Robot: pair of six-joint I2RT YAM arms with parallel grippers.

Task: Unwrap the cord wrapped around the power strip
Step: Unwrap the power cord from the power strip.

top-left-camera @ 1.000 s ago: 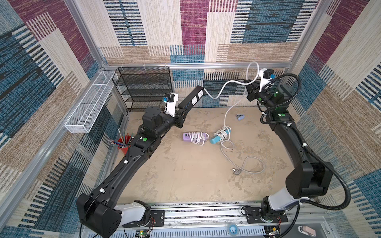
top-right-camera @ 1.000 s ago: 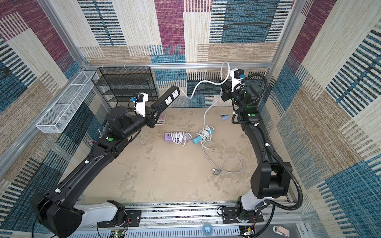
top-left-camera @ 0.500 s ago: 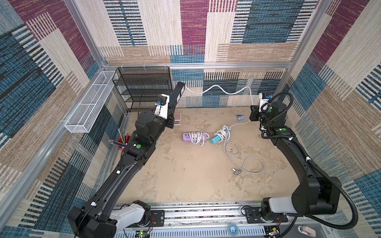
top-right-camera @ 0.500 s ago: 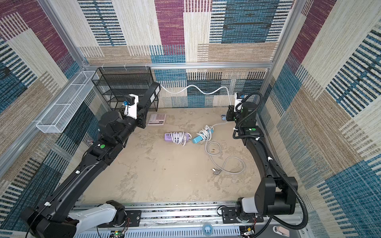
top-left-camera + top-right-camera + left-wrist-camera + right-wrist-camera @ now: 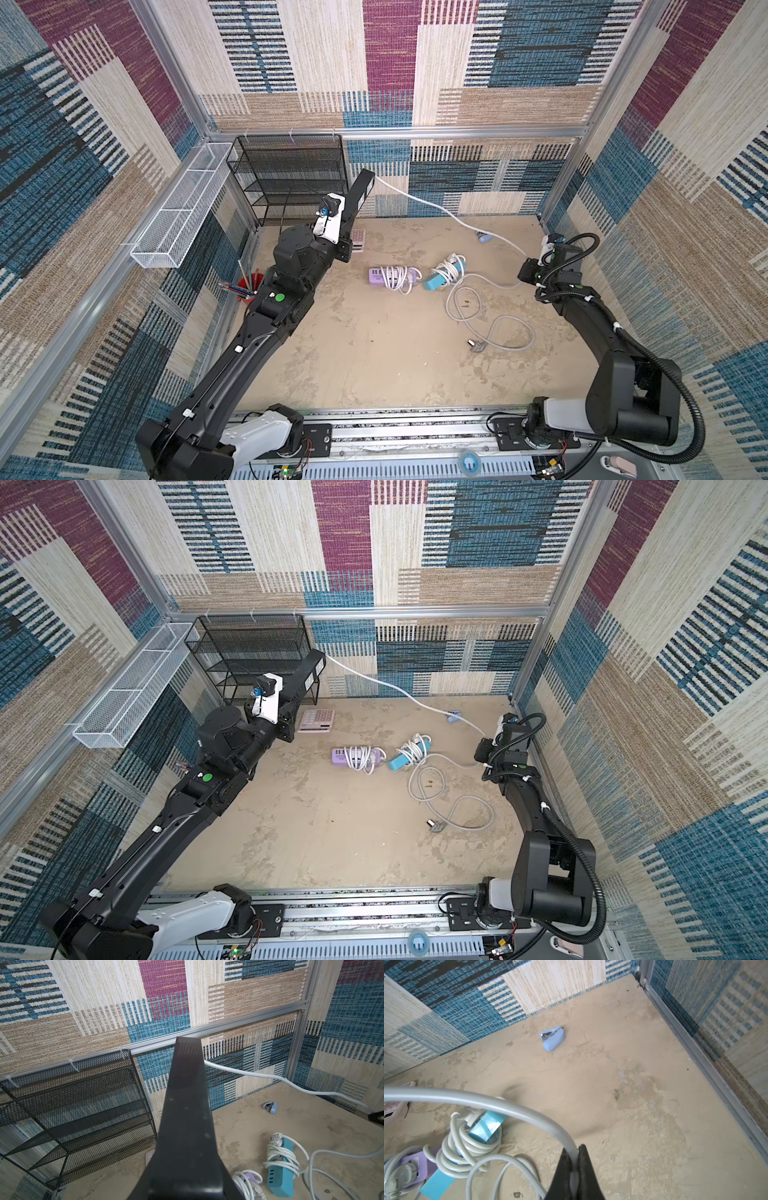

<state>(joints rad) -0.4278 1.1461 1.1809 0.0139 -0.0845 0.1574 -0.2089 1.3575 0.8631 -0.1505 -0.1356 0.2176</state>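
The black power strip (image 5: 360, 193) juts up tilted at the far left, its near end in the left gripper (image 5: 345, 245), whose jaws look clamped on it, though black hides black. Its white cord (image 5: 436, 206) runs right to the right gripper (image 5: 575, 1167), which is pinching it tight.

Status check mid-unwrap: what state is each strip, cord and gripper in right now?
left gripper: shut on black power strip.
right gripper: shut on white cord.
black power strip: lifted, tilted, no wraps visible.
white cord: spans from strip's far end to right gripper, rest loose on table.
plug: lying free on table.
purple power strip: on table, cord wrapped.
teal power strip: on table, cord wrapped.
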